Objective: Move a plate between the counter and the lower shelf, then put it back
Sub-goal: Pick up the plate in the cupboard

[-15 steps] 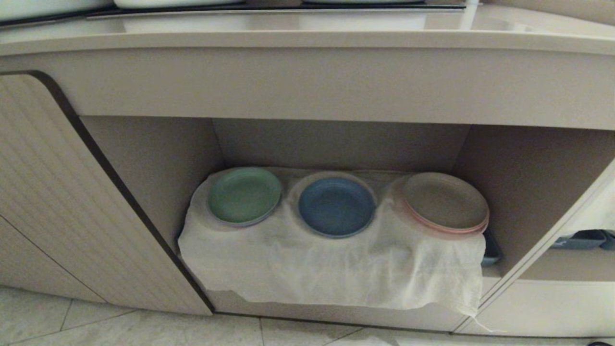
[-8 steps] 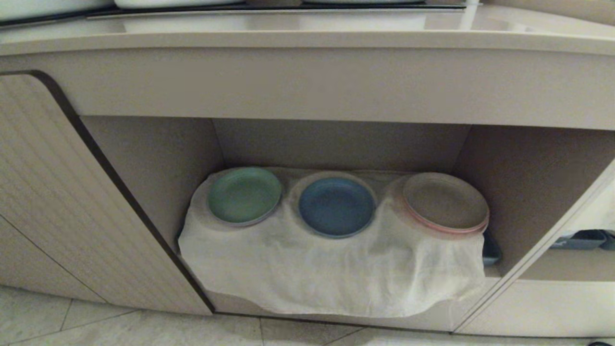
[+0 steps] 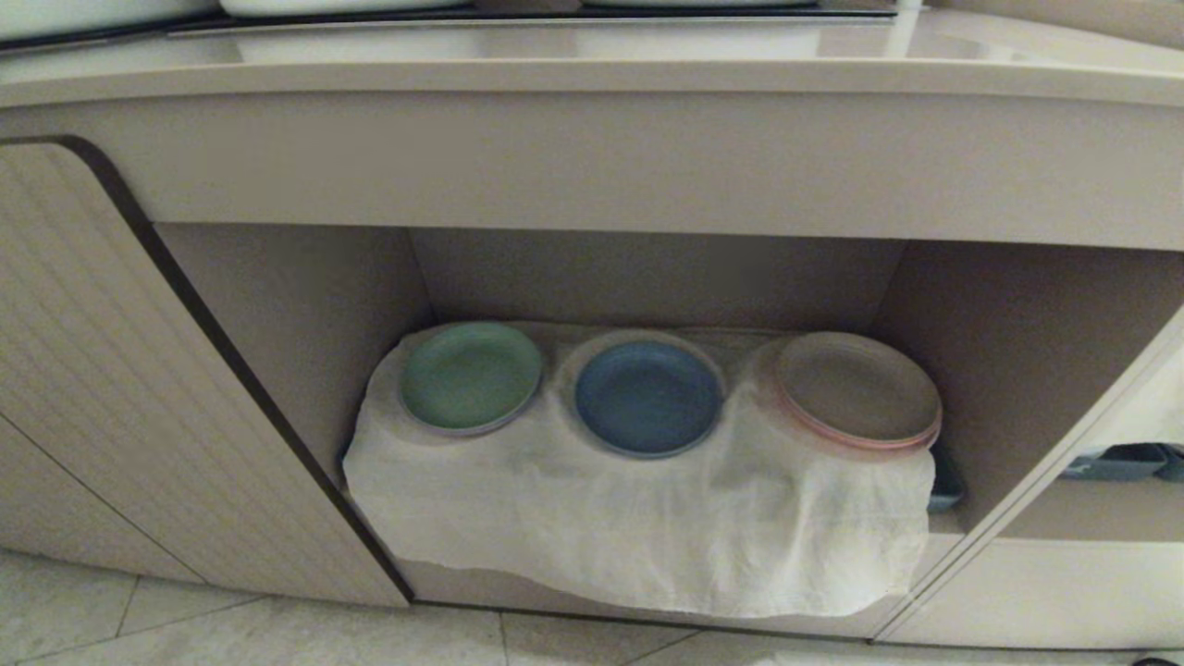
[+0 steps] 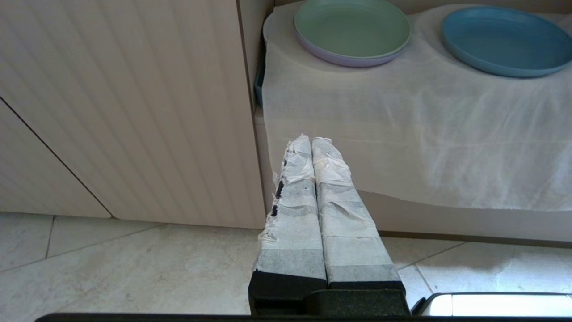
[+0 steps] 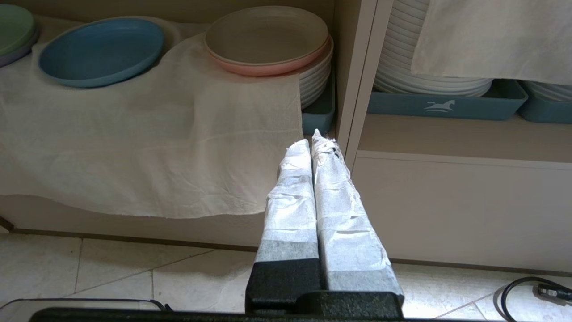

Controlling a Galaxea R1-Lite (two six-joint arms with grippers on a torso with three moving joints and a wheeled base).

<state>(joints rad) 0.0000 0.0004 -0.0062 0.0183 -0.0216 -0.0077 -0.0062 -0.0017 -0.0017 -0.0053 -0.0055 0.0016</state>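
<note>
Beige worktop (image 3: pixel 592 74) is spanning the frame's top; below, the shelf (image 3: pixel 1017 370) is holding three plate piles on a cloth (image 3: pixel 638 527). One matte blue plate (image 3: pixel 647 398) is sitting mid-frame. Left tool (image 4: pixel 311 142) and right tool (image 5: pixel 311 142) are pressing shut, empty.

At left centre of the head view sits a round green plate (image 3: pixel 470 376); a beige plate atop a pink one (image 3: pixel 857 388) sits right of centre. A ribbed beige cabinet door (image 3: pixel 102 388) fills the left, pale floor tiles (image 3: pixel 231 634) the bottom edge.
</note>
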